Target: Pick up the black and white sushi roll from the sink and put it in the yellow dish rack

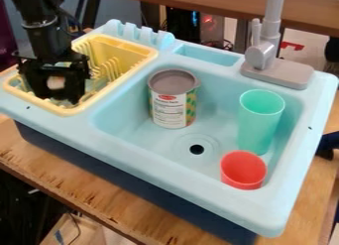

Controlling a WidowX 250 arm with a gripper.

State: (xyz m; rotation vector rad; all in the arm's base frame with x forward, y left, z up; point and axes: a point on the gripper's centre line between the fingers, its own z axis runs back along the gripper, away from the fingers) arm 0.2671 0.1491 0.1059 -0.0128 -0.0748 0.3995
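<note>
On the can (173, 78), which stands in the sink (165, 172) to the gripper's (57, 88) right as the camera sees it, a label (169, 109) carries print: lettering on a red oval near the top, with lines of small dark text on a white panel below. The small text is too fine to read.

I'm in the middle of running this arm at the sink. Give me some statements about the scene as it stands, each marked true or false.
1. The gripper is at the yellow dish rack. True.
2. The red cup is nearer the camera than the green cup. True.
3. The green cup is shorter than the red cup. False: it is taller.
4. The can stands upright in the basin. True.
5. The red cup is in the rack. False: it is in the basin.
</note>
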